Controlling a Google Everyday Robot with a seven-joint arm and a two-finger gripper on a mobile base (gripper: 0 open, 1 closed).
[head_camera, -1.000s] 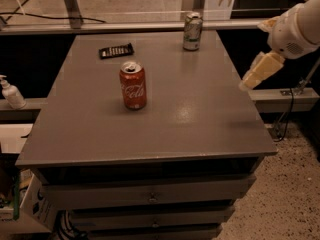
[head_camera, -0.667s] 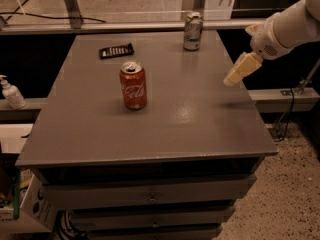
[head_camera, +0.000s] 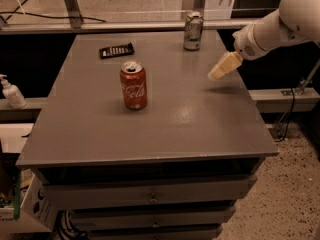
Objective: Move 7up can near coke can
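Observation:
The red coke can (head_camera: pixel 133 85) stands upright near the middle left of the grey table (head_camera: pixel 200 119). The 7up can (head_camera: pixel 193 31), pale silver-green, stands upright at the table's far edge, right of centre. My gripper (head_camera: pixel 218 72) comes in from the right on a white arm and hovers above the table's right side. It is in front of and to the right of the 7up can, well apart from it, and holds nothing that I can see.
A black remote-like object (head_camera: pixel 116 50) lies at the far left of the table. A white pump bottle (head_camera: pixel 11 92) stands on a ledge at the left. Drawers sit below the tabletop. A railing runs behind the table.
My gripper has moved left and toward the far edge, from beyond the table's right edge to above its right side, closer to the 7up can. The cans have not moved.

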